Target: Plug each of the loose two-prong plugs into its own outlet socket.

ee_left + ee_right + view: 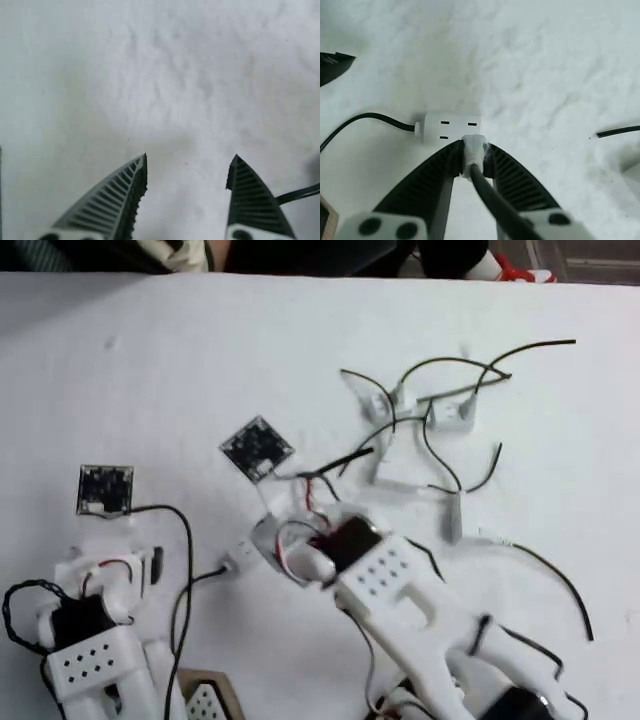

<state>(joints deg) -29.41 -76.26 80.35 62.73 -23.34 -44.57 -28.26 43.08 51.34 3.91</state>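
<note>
A small white outlet block (451,127) with slot pairs lies on the white table, a black cable (365,120) running from its end. My right gripper (474,150) is shut on a white two-prong plug (474,146), whose black cord trails back between the fingers. The plug's front rests against the block's near side. In the high view this gripper (268,540) sits mid-table beside the outlet block (240,556). My left gripper (190,165) is open over bare table at the near left, nothing between its fingers. Several loose white plugs (452,412) with black cords lie at the far right.
Two black square boards (105,488) (257,447) are mounted on the arms' wrists, left and centre. Tangled black cords (470,370) spread over the right half. A black cable (180,580) loops between the arms. A cardboard piece (215,685) sits at the near edge.
</note>
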